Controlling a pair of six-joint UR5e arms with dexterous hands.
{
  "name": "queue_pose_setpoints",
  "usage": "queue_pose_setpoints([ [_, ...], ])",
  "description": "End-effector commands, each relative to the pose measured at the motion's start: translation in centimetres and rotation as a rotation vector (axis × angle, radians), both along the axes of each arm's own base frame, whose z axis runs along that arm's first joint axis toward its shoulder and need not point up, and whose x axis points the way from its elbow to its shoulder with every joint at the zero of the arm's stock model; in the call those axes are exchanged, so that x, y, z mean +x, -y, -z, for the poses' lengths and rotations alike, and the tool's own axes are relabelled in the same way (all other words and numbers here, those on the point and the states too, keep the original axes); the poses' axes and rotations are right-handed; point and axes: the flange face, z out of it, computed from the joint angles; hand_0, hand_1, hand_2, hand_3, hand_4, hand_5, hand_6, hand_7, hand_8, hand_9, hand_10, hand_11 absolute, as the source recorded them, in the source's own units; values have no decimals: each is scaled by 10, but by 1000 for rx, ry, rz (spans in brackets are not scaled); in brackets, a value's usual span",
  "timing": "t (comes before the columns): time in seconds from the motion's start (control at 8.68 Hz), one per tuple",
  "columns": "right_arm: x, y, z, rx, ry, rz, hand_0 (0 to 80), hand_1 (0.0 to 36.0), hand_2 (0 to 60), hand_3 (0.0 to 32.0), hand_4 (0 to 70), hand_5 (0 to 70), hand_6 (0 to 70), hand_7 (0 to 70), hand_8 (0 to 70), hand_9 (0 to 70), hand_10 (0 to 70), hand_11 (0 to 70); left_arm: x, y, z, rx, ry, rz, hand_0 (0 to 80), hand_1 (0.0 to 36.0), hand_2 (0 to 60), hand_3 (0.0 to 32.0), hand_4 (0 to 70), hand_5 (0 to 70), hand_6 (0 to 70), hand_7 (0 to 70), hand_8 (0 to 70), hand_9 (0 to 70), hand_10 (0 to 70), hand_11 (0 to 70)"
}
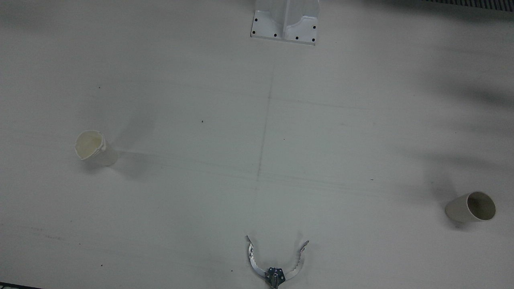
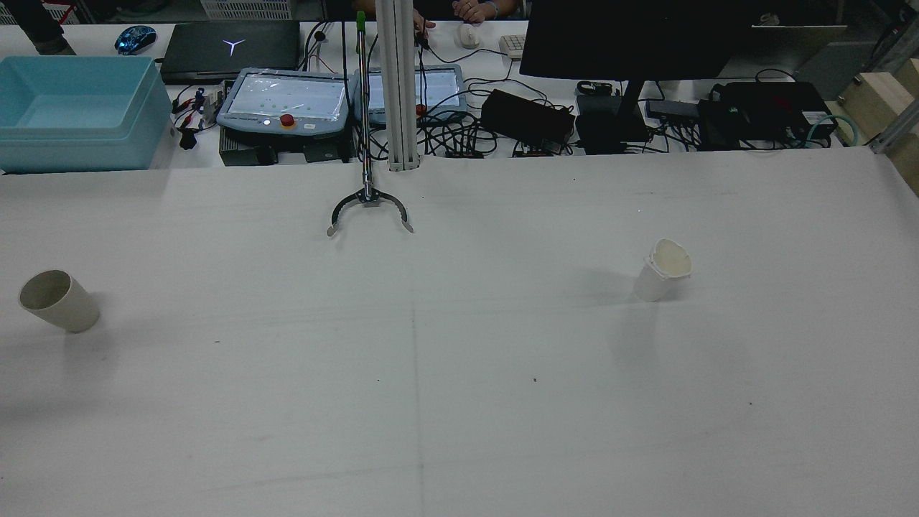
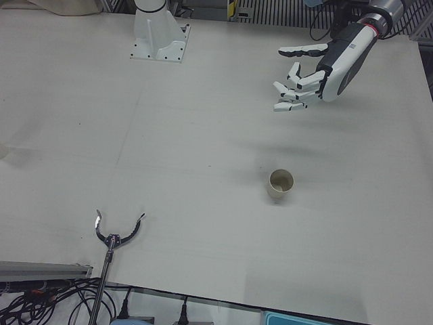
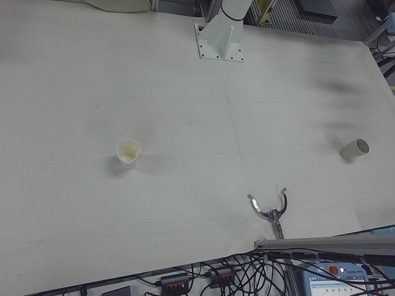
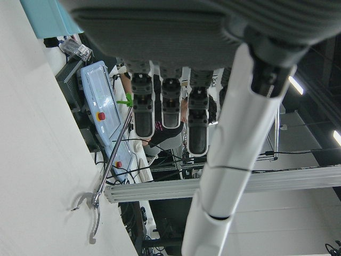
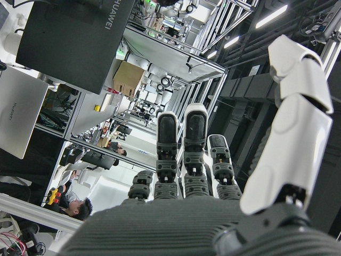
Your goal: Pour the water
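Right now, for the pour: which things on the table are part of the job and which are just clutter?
Job:
- paper cup on the robot's left, upright
- dented cup on the robot's right, rim crumpled
- left hand, open, raised behind the left cup
- right hand, open, holding nothing

Lying about:
- grabber tool at the operators' edge
- arm pedestal
- blue bin, off the table

Light is even and rather dim and greyish across the bench point(image 1: 257, 160), seemingly from overhead. Soft, smeared shadows lie at the front view's right edge, and beside each cup point(image 1: 91, 147). The left hand point(image 5: 170, 69) fills its own view, blurred by closeness; ceiling strips glare in the right hand view.
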Motion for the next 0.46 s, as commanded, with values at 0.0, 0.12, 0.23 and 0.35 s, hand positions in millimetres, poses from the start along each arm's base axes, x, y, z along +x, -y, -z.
queue_pose_setpoints([
  [0.0,0,1,0,2,0,0,489,149,233,0,155,134,469,477,319,405,61,101,0,0,0,0,0,1,800,360,0,0,374,700,364,385,223,189,191,318],
  [0.12,0,1,0,0,0,0,489,149,235,0,156,134,470,477,317,402,60,100,0,0,0,0,0,1,800,360,0,0,376,700,365,385,224,190,191,319],
  [0.23,0,1,0,0,0,2,489,149,236,0,160,134,471,473,317,401,62,102,0,0,0,0,0,-1,800,360,0,0,375,700,365,386,224,190,191,318],
  [0.35,0,1,0,0,0,0,488,149,236,0,154,134,468,473,315,399,61,101,0,0,0,-2,0,1,800,360,0,0,375,700,365,386,224,190,191,319],
])
